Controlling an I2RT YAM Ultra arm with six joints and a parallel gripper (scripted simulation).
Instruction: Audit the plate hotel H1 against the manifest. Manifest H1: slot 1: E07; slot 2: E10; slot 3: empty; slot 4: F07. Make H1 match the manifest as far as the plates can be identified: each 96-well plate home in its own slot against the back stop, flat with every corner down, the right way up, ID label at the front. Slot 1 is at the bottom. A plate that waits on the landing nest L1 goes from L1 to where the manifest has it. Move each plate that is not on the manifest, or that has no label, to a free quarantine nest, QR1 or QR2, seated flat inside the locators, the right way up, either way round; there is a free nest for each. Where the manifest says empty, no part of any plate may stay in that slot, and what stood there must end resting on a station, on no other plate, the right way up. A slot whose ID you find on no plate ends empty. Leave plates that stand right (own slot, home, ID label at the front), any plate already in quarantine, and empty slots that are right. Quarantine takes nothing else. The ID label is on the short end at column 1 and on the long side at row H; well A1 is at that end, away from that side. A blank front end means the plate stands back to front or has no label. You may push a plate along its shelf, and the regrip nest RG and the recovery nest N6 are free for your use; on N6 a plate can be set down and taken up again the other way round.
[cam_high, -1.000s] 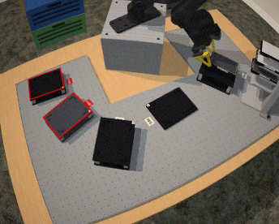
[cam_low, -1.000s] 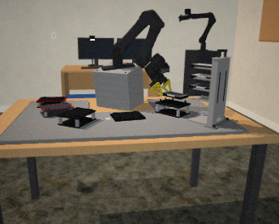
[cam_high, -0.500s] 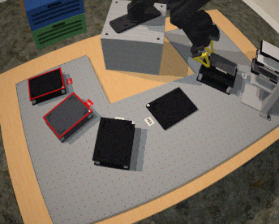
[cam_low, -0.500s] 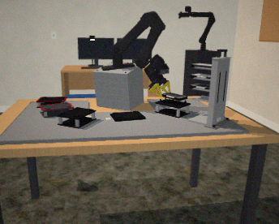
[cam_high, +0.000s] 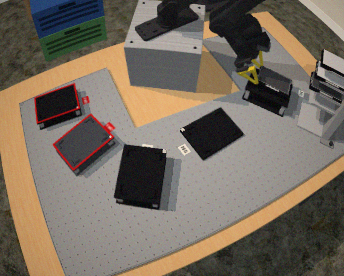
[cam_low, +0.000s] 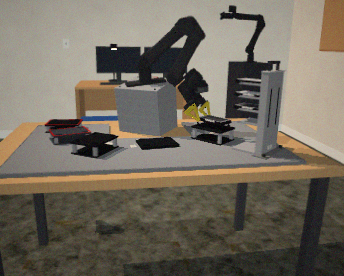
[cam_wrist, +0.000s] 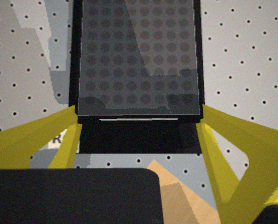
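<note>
My gripper (cam_high: 259, 73) (cam_low: 204, 117) (cam_wrist: 138, 111) is shut on a dark 96-well plate (cam_high: 276, 79) (cam_low: 217, 120) (cam_wrist: 140, 60), one finger at each long side near its short end. The plate is level, wells up, over the raised black nest RG (cam_low: 212, 130) (cam_wrist: 140, 137), whose bare end shows on the arm side. A thin pale strip shows on the plate's near end; no ID is readable. Whether the plate touches the nest is unclear. Hotel H1 (cam_high: 330, 82) (cam_low: 272, 112) stands beyond, with pale and dark layers on its shelves; their IDs are unreadable.
The low black nest N6 (cam_high: 212, 134) (cam_low: 157, 143) and a raised black nest (cam_high: 141, 175) (cam_low: 95, 140) show no plate. Of two red-rimmed quarantine nests, one (cam_high: 57, 102) looks black; the other (cam_high: 84, 142) looks greyer, contents uncertain. The arm's grey pedestal (cam_high: 164, 67) stands behind.
</note>
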